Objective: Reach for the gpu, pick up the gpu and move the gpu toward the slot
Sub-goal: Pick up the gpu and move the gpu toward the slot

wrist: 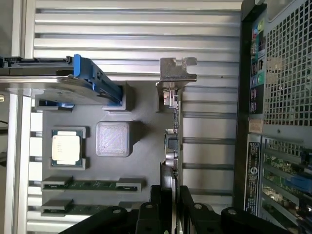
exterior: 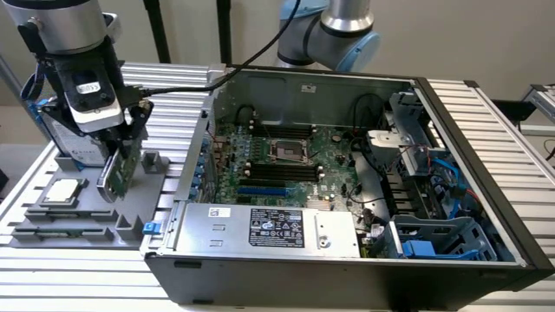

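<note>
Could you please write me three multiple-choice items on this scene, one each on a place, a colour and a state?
1. Where is the gpu?
A. On the floor.
B. On edge between the fingers, over the gray tray.
C. In a person's hand.

2. What colour are the rails of the hard drive?
A. Blue.
B. Red.
C. Yellow.

3. How is the computer case?
A. Closed by a panel.
B. Turned upside down.
C. Open, with the motherboard exposed.

Answers:
1 B: the fingers sit on either side of the upright card above the tray.
2 A: blue rails run along the drive's side.
3 C: the board and its sockets are in plain sight.
</note>
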You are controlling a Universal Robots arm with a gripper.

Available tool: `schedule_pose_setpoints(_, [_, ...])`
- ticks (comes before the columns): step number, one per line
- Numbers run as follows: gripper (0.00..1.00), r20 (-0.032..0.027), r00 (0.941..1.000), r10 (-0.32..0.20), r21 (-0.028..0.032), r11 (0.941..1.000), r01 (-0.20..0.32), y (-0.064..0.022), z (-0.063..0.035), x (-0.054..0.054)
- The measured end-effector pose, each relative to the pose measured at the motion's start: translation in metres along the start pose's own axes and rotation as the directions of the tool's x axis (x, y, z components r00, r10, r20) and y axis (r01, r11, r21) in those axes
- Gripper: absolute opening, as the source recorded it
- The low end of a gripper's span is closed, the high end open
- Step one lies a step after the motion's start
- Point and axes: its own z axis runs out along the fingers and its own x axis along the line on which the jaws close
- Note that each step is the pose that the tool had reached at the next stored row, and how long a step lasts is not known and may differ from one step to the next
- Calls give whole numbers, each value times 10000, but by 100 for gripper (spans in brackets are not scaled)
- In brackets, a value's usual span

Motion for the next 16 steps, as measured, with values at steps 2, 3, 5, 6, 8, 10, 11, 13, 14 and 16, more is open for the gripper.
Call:
schedule_pose_setpoints(2, [26, -5, 10000, 0, 0, 10000, 0, 1, -92, -18])
schedule_pose_setpoints(3, [26, -6, 10000, 0, 0, 10000, 0, 1, -138, -28])
schedule_pose_setpoints(5, [26, -9, 10000, 0, 0, 10000, 0, 2, -230, -53])
schedule_pose_setpoints(6, [26, -10, 10000, 1, -1, 10000, -1, 2, -274, -72])
schedule_pose_setpoints(8, [26, -23, 10000, 0, 0, 10000, 0, 2, -368, -131])
schedule_pose_setpoints(10, [26, -43, 10000, 0, -2, 10000, 0, 2, -463, -217])
schedule_pose_setpoints(11, [26, -54, 10000, 0, -1, 10000, 0, 2, -510, -261])
schedule_pose_setpoints(13, [26, -73, 10000, 1, -1, 10000, -1, 2, -603, -347])
schedule_pose_setpoints(14, [26, -82, 10000, 0, -1, 10000, -1, 2, -649, -390])
schedule_pose_setpoints(16, [26, -99, 10000, 1, -2, 10000, -1, 1, -742, -477])
